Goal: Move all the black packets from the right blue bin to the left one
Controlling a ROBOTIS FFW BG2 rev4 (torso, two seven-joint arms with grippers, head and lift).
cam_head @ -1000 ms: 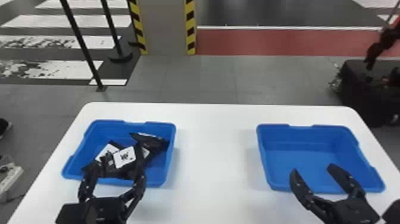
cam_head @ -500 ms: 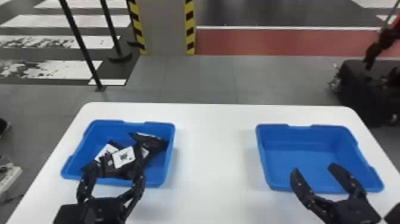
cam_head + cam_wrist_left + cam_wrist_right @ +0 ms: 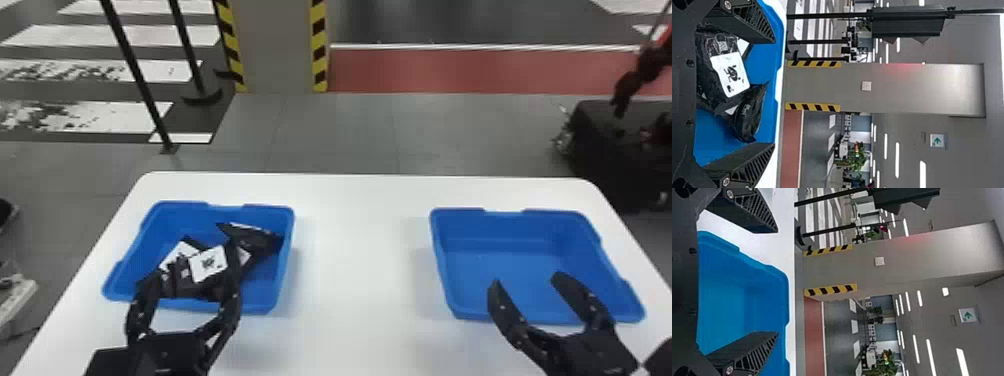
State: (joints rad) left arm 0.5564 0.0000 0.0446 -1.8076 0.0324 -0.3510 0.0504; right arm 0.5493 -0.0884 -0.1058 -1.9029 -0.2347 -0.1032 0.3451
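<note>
Though wide-jawed as before, left end effector [image 3: 192,275] near black packets [image 3: 252,240], right end effector [image 3: 527,280] near right bin [image 3: 515,250].

The packets [image 3: 210,264] overlap in the left bin [image 3: 288,225], partly hiding one another; their number cannot be told. The left end effector [image 3: 194,268] hides part of that bin's near side, the right end effector [image 3: 526,280] part of the right bin's [image 3: 500,260]. The head view's bottom edge cuts off the surface [image 3: 357,250]; its right edge cuts off a blurred dark thing [image 3: 600,150].
</note>
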